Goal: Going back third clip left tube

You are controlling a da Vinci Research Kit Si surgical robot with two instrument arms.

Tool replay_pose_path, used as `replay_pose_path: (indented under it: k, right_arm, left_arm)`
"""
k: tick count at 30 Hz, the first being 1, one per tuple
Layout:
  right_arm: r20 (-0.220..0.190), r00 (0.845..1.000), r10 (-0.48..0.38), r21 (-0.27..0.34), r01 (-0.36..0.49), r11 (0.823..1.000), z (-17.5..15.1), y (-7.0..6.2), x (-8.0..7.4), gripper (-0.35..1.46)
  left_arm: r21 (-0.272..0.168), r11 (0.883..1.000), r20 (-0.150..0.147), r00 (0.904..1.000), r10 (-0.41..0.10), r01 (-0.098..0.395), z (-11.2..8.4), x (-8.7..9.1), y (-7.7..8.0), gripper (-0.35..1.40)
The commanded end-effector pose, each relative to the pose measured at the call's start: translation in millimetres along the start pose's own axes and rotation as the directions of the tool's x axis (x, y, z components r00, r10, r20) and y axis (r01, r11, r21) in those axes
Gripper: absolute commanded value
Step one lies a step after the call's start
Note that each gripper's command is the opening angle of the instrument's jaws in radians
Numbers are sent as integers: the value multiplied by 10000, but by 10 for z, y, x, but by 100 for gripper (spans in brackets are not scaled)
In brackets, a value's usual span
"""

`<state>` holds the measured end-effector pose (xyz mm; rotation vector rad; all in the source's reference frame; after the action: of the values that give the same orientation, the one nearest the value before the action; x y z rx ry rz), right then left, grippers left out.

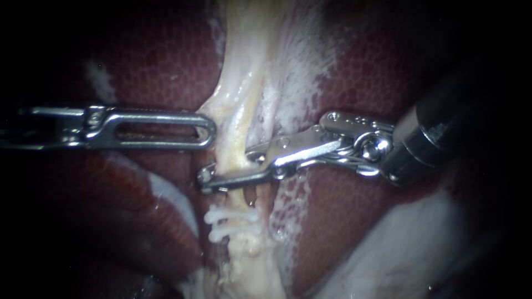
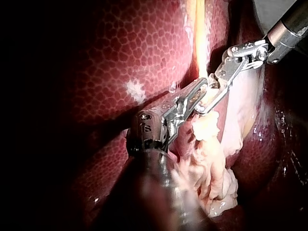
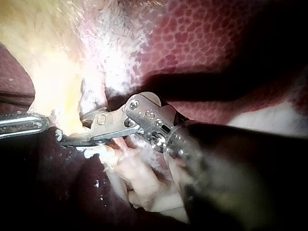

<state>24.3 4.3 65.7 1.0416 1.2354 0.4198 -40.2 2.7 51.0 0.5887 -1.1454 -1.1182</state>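
A pale left tube (image 1: 239,127) runs down the middle of the endoscope view over the dark red liver (image 1: 138,55). My right instrument (image 1: 219,169) reaches in from the right. Its jaws are open with a narrow gap and straddle the tube, one jaw across the front and the other behind. Just below them, white clips (image 1: 233,217) sit on the tube. My left instrument (image 1: 209,130) comes in from the left with its slotted jaws shut, the tip against the tube's edge. In the left wrist view my left instrument (image 2: 204,86) meets my right instrument (image 2: 204,103) at the tube.
Whitish filmy tissue (image 1: 299,72) spreads beside the tube on its right. A pale fatty fold (image 1: 410,249) lies under the right shaft. In the right wrist view, frayed pale tissue (image 3: 134,178) hangs under my right instrument (image 3: 65,137), and my left instrument (image 3: 43,124) is beside it.
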Motion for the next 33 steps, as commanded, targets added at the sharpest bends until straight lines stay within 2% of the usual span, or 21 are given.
replay_pose_path:
  k: [1,3,5,9,18,24,31,33]
  right_arm:
    - [8,10000,3,27,-3,10000,0,-1,0,-28]
    - [19,9999,-116,29,116,9999,1,-2,0,1]
    - [72,9971,-764,40,764,9971,2,-3,0,28]
    - [101,9931,-1172,36,1172,9931,5,-3,2,49]
    - [128,9834,-1813,-86,1814,9834,8,-3,3,58]
    - [195,9665,-2559,-133,2562,9665,8,-3,3,60]
    - [294,9358,-3512,-98,3516,9361,7,-2,2,60]
    - [334,9204,-3894,-84,3899,9208,6,-1,2,60]
  left_arm:
    - [0,10000,0,10000,2,-2,0,0,0,-35]
    - [2,10000,-1,10000,2,-2,-1,0,0,-35]
    - [2,10000,-1,10000,2,-2,-1,0,0,-35]
    - [2,10000,-1,10000,2,-2,-1,0,0,-35]
    - [-1,10000,1,10000,3,-3,-1,0,0,-35]
    - [-3,10000,2,10000,5,-5,-1,1,0,-35]
    - [-3,10000,2,10000,7,-7,-1,1,-1,-35]
    - [-3,10000,2,10000,7,-7,-1,1,0,-35]
